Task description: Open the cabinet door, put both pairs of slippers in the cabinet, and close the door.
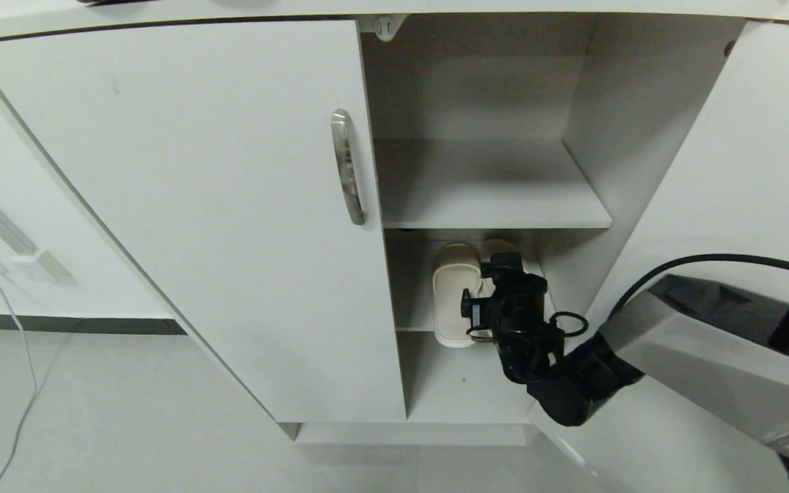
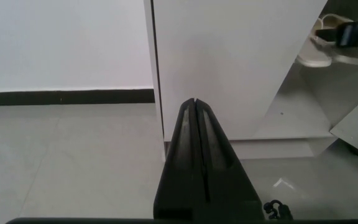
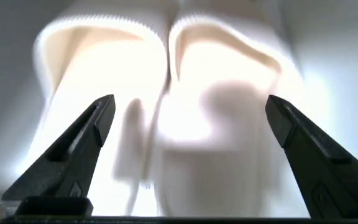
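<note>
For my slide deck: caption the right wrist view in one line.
Open right gripper framing a pair of cream slippers lying side by side.

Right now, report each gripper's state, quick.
Left gripper: shut, empty.
Right gripper: open, at the slippers, holding nothing.

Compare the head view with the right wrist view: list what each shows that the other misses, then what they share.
Head view only: the closed left door with its metal handle, the open right door, the upper shelf. Right wrist view only: the fingers spread open, one on each side of the pair. Both: the cream slippers on the lower shelf and the right gripper at them.
</note>
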Controlling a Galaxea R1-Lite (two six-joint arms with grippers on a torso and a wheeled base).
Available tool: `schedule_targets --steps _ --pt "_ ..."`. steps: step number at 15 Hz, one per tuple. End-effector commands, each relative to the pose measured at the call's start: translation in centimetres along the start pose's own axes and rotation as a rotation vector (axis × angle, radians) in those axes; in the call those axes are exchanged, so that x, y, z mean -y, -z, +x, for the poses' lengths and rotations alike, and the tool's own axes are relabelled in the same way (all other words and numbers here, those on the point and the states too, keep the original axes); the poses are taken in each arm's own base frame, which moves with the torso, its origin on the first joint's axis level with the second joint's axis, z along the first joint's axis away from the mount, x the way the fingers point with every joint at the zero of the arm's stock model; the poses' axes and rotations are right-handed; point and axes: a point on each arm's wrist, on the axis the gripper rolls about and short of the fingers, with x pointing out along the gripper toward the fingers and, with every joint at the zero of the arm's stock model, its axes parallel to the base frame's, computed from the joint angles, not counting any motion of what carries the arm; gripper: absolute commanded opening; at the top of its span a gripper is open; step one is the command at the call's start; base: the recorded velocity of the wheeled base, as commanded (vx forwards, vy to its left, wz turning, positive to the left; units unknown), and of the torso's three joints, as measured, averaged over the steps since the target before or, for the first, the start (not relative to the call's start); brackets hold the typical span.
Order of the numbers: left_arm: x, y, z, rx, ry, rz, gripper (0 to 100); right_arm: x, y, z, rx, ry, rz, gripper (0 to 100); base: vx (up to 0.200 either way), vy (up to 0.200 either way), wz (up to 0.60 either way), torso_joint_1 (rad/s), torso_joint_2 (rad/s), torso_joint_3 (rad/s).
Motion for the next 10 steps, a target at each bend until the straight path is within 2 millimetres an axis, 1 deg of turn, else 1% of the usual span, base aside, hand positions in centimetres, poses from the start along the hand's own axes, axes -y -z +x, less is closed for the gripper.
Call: schedule_targets --steps 1,2,3,5,10 --pt "0.0 0.0 0.0 -0.001 -0.001 -0.001 0 1.1 -3.1 -7.5 0.031 -0.09 0.015 100 0.0 0.0 0.0 0.0 0.0 0.0" --pt "0.0 0.0 0.0 -0.001 -0.001 0.001 0 1.3 -2.9 -9.6 0.012 -0.123 -0.001 100 0.0 0.0 0.0 0.0 0.0 0.0" --pt "0.0 0.0 0.0 -0.001 -0.001 0.001 0 1.6 -3.1 -11.2 0.007 -0.15 -0.005 100 0.0 0.0 0.0 0.0 0.0 0.0" --pt "0.0 0.0 0.0 -0.001 -0.001 -0.001 0 1.9 -3.3 -12.7 0.005 -0.176 -0.009 100 0.0 0.0 0.0 0.0 0.0 0.0" --pt "0.0 0.0 0.0 -0.001 -0.001 -0.002 0 1.7 -3.3 -13.1 0.005 -0.193 -0.013 100 0.0 0.0 0.0 0.0 0.0 0.0"
